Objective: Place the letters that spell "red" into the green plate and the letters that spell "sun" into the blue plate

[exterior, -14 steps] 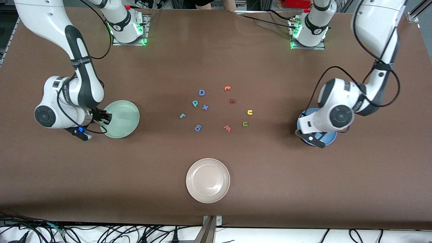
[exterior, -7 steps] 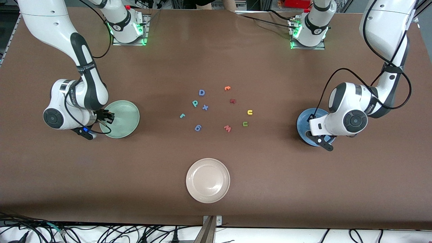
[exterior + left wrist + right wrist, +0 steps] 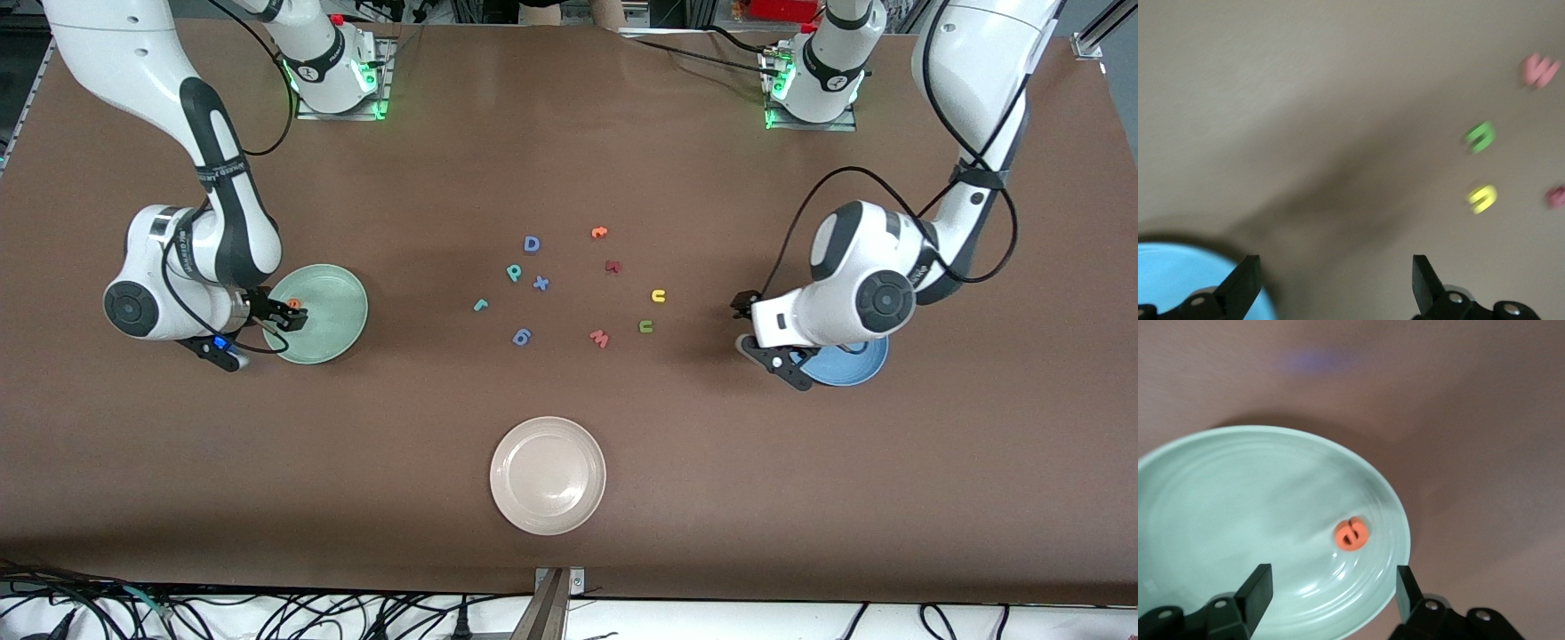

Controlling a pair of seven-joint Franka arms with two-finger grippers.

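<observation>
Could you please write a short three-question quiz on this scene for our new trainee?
1. True or false: the orange e lies in the green plate.
2. Which is nearer the front camera: (a) the off-white plate or (b) the blue capital D?
3. Fill in: the right gripper is over the ____ plate, its jaws ____.

Key: 1 true. 2 a. 3 green, open. The left gripper, also open, is at the blue plate's edge.
</observation>
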